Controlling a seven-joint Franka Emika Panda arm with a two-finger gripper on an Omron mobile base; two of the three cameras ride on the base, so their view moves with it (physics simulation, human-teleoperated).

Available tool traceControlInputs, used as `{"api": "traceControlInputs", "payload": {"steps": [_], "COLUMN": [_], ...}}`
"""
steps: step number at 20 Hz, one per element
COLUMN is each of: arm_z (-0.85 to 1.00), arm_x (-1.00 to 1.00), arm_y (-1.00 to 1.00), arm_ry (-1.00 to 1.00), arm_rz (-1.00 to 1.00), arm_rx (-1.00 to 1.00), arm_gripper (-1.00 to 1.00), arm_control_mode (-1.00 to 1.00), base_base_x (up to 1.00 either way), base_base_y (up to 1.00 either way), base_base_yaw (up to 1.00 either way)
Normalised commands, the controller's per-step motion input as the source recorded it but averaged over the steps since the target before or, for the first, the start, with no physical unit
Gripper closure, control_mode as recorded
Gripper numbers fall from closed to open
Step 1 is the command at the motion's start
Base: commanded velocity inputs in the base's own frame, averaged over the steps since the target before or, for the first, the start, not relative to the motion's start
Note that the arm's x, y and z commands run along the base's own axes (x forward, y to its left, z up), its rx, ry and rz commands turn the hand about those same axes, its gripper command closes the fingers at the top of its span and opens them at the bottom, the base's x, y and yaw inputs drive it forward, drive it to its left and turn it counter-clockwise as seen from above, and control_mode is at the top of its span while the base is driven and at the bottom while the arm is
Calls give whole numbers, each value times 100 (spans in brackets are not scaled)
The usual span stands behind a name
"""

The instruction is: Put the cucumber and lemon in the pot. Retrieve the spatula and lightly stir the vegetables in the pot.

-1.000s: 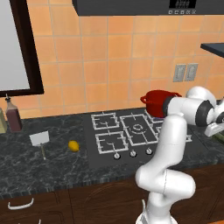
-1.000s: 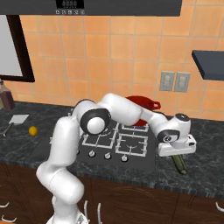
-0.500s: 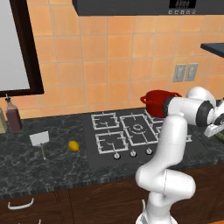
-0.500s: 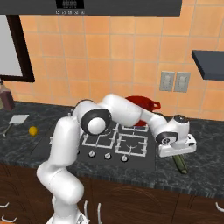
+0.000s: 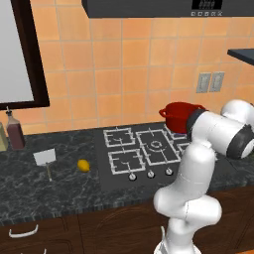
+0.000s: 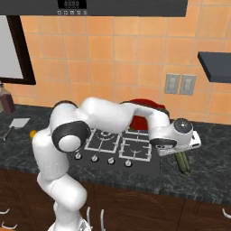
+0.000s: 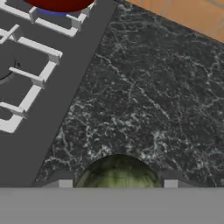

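Claw pinching the dark green, slim cucumber between its 2 fingers, low over the black marbled worktop. Round red pot on the hob's rear burner.

Claw narrowed from its widest onto the cucumber — jaws pressed to its sides, hand tilted slightly over the table.

even, flat rendered light; soft shadows, slightly coarse, no glare.
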Motion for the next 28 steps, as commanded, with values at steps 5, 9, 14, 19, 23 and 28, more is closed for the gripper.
{"api": "traceControlInputs", "payload": {"steps": [5,9,14,19,23,28], "arm_z": [100,100,95,77,29,0], "arm_x": [-5,19,58,78,82,51], "arm_y": [97,95,82,45,14,18], "arm_ry": [-19,-6,0,0,0,-3], "arm_rz": [0,0,0,0,0,0], "arm_rx": [-11,-11,-9,-1,0,11], "arm_gripper": [100,100,100,100,100,100], "arm_control_mode": [-100,-100,-100,-100,-100,-100], "base_base_x": [0,0,0,0,0,0], "base_base_y": [0,0,0,0,0,0], "base_base_yaw": [0,0,0,0,0,0]}}
